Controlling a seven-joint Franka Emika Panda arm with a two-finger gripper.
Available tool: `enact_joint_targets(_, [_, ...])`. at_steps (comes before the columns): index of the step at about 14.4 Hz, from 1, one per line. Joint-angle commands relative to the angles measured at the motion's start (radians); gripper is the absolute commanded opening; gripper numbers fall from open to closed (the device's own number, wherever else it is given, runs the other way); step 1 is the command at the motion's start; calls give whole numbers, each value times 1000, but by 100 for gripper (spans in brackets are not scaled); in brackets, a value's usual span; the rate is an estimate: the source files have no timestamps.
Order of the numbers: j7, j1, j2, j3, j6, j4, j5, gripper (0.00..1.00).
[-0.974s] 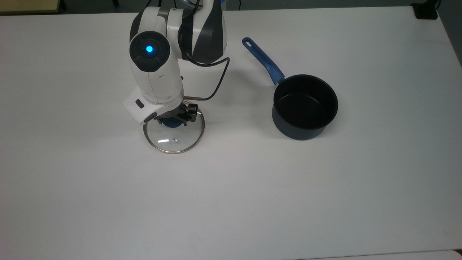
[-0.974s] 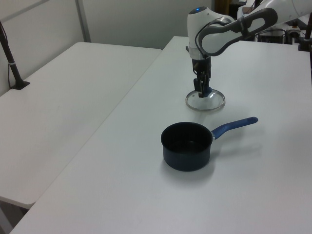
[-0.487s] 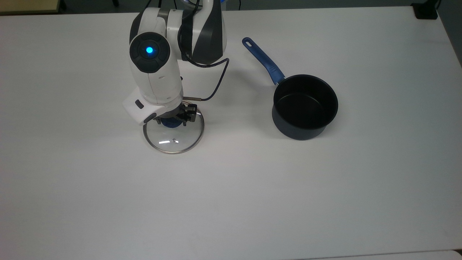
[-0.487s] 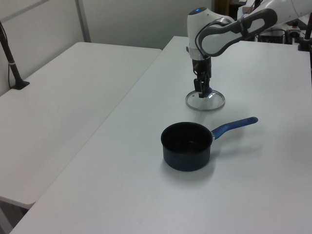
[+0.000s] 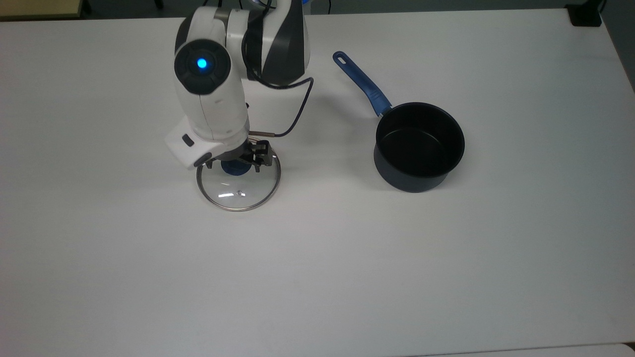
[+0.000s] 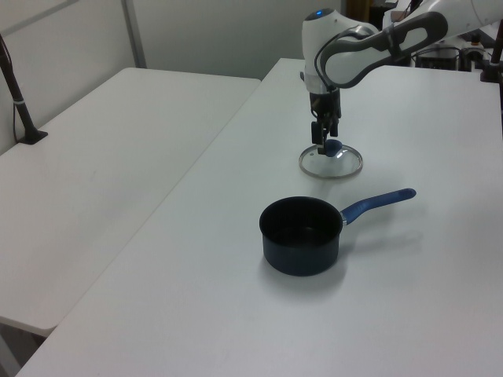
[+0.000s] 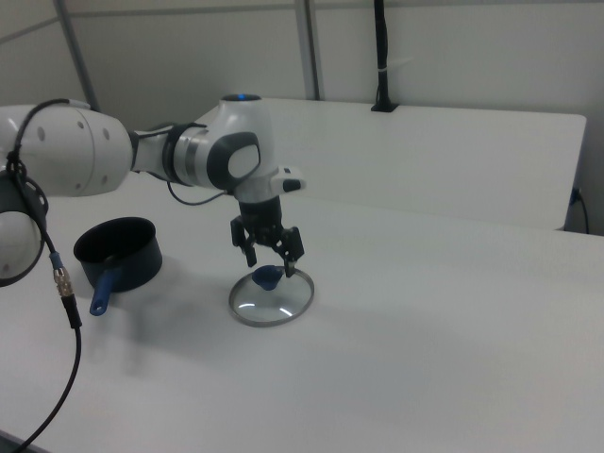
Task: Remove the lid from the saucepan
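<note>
Robot hand (image 7: pixel 268 255) with fingers spread, raised just above blue knob (image 7: pixel 267 276) of lid (image 7: pixel 271 298). Directly beneath, lid flat on counter (image 5: pixel 347 272) (glass: stiff, breakable, likely slippery; knob the sensible hold). Well apart from hand, uncovered saucepan (image 5: pixel 419 146).

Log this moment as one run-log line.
lid: flat on table, off saucepan | saucepan: uncovered, empty | gripper: open, just above lid knob, not touching
</note>
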Motion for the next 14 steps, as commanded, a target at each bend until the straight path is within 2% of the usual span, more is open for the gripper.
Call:
enact_joint_targets(1, [36,-6,-150,7,-99,-21,-10,100])
enact_joint_targets(6, [43,-53,-338,21,-256,-25,-12,100])
enact_joint_targets(8, [43,-107,-402,67,-283,-28,-15,100])
enact_joint_targets(9, [42,-137,-424,100,-305,-33,-23,100])
enact_joint_targets(14, [36,-121,-430,90,-339,-35,-20,100])
